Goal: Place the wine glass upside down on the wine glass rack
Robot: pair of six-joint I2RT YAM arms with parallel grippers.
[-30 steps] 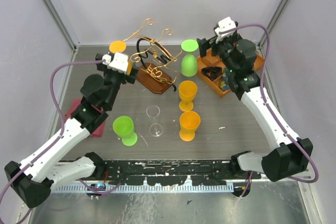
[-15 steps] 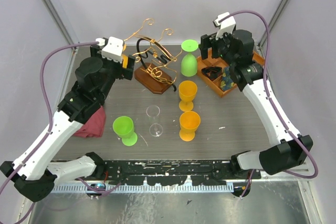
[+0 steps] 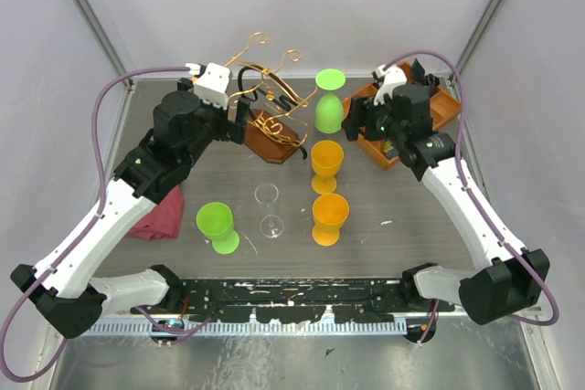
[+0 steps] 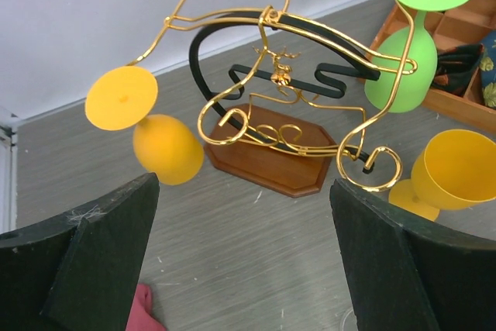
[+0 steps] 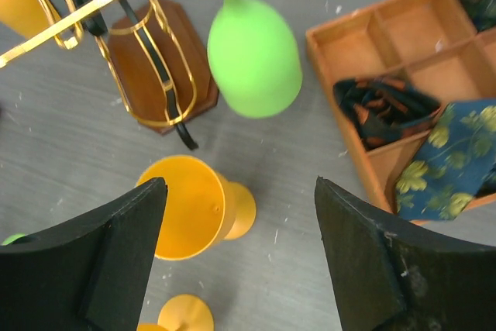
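Glossy gold-wire wine glass rack (image 4: 280, 75) (smooth wooden base (image 4: 271, 162)); clear, shiny wine glass (image 3: 267, 210)

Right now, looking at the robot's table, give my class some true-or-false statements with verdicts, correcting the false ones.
1. A green wine glass hangs upside down on the wine glass rack. True.
2. The clear wine glass hangs on the rack. False: it stands upright on the table.
3. The left gripper holds an orange glass. False: it is open and empty.
4. A patterned blue cloth lies in the orange compartment tray. True.
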